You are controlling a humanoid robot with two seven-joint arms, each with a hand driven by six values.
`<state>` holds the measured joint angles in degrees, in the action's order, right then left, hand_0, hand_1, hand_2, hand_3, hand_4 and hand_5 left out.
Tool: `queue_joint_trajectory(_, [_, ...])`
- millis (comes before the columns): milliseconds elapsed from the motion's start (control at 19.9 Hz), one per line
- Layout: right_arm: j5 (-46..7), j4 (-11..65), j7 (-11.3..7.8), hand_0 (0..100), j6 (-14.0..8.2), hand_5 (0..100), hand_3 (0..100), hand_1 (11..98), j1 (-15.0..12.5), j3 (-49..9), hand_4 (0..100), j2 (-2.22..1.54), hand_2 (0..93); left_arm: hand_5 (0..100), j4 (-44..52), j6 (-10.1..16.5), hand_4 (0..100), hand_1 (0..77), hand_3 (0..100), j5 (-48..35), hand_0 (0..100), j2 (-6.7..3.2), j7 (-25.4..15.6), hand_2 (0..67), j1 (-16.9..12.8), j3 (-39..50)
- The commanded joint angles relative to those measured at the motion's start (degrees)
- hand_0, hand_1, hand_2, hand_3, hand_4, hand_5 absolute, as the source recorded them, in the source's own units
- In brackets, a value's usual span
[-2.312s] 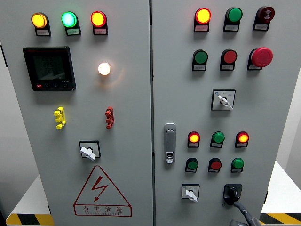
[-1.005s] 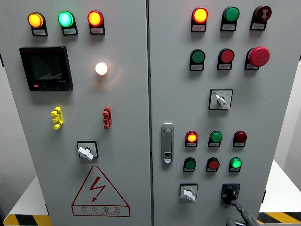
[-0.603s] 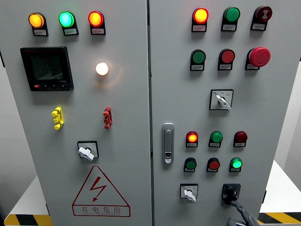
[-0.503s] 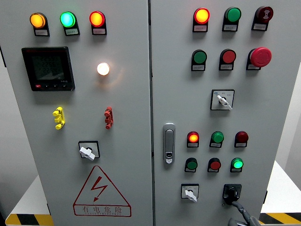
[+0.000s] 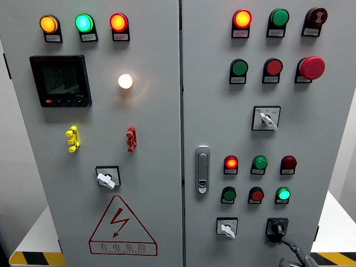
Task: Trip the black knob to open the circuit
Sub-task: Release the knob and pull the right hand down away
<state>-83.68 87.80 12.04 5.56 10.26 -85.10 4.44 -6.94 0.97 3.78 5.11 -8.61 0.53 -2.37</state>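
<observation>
Right hand (image 5: pixel 296 257) below the black knob (image 5: pixel 276 226)
Its grip is hard to judge at the frame edge; a slip might leave the knob half-turned.

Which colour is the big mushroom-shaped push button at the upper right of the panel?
Red. The mushroom button shows clearly in the head view.

Right hand (image 5: pixel 293 257) at the lower right edge, only grey fingertips showing, one finger (image 5: pixel 290 245) raised up-left. Left arm out of view.
</observation>
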Motion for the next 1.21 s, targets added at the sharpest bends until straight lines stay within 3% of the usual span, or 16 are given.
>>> queue_joint_trajectory(0, [0.01,0.18,-0.18,100,-0.29,100,92,61.8,-0.42,-0.68,95,-0.75,2.1,2,0.0,0.0,7,3.1,21,0.0,0,-0.02,0.0,12.9,0.0,0.0])
queue_joint_trajectory(101, [0.01,0.44,-0.35,100,-0.64,100,92,61.6,-1.12,-0.68,95,-0.66,2.2,2,0.0,0.0,7,3.0,21,0.0,0,-0.02,0.0,12.9,0.09,0.0])
queue_joint_trajectory(251, [0.01,2.02,-0.53,100,-1.25,100,91,57.1,-3.23,-1.47,96,-0.05,3.7,2,0.0,0.0,7,3.1,21,0.0,0,0.07,0.0,12.9,0.0,0.0])
queue_joint_trajectory(352, [0.01,2.64,-0.53,100,-1.61,100,87,52.2,-4.63,-1.73,90,-0.05,7.2,2,0.0,0.0,7,3.1,21,0.0,0,-0.02,0.0,12.9,0.0,0.0])
queue_joint_trajectory(402, [0.01,2.99,-0.53,100,-1.78,100,78,51.4,-4.73,-1.82,80,0.04,8.2,2,0.0,0.0,7,3.0,21,0.0,0,0.07,0.0,12.9,0.0,0.0])
queue_joint_trajectory(603, [0.09,4.22,-0.62,100,-2.31,75,54,47.7,-5.08,-1.73,49,-0.05,7.9,2,0.0,0.0,7,3.0,21,0.0,0,-0.02,0.0,12.9,0.0,0.0])
queue_joint_trajectory(754, [0.09,5.27,-0.62,100,-2.31,61,41,46.8,-5.78,-1.56,36,0.04,4.4,2,0.0,0.0,7,3.0,21,0.0,0,-0.02,0.0,12.9,0.0,0.0])
queue_joint_trajectory(905, [0.09,6.41,-0.62,100,-2.22,55,36,46.7,-7.27,-0.86,32,0.21,5.8,2,0.0,0.0,7,3.0,21,0.0,0,0.07,0.0,12.9,0.0,0.0])
queue_joint_trajectory(1005, [0.09,7.03,-0.53,100,-2.22,52,33,46.7,-7.71,-0.68,30,1.09,6.6,2,0.0,0.0,7,3.0,21,0.0,0,-0.02,0.0,12.9,0.0,0.0])
queue_joint_trajectory(1156, [0.01,8.08,-0.44,100,-2.31,50,31,46.8,-8.85,0.11,28,1.27,7.3,2,0.0,0.0,7,3.0,21,0.0,0,-0.02,0.0,12.9,0.0,0.0])
